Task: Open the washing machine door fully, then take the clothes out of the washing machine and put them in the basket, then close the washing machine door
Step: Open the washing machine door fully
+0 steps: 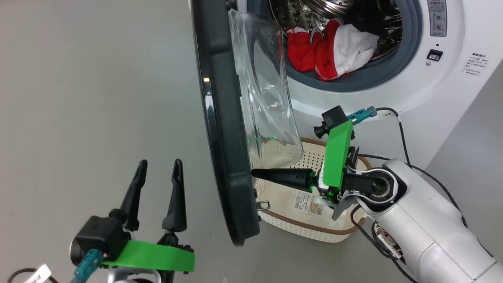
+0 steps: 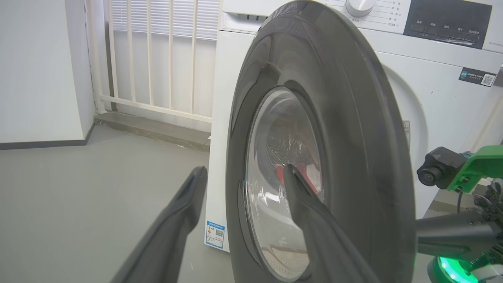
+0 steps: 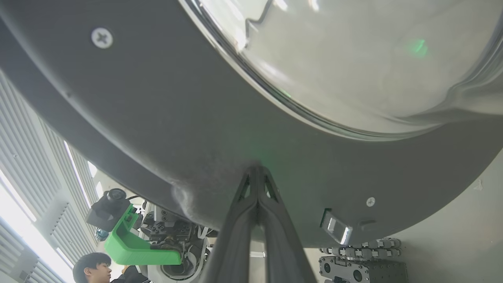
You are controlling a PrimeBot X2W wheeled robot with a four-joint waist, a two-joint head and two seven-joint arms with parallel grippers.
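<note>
Washing machine door: frame centre, edge-on, part open, not fully. Right claw: fingers pressed together, tips at door's inner rim, holding nothing. Left claw: wide, lower left. Clothes: in drum, top centre. Basket: lower centre, no clothes seen. Step 1 of 3.

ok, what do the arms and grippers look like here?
The left gripper and right gripper each have two long tapered black fingers. Each wrist carries a bright green bracket with a small black camera and a teal plug. The right forearm is a glossy white shell with black cables and a white tag.
</note>
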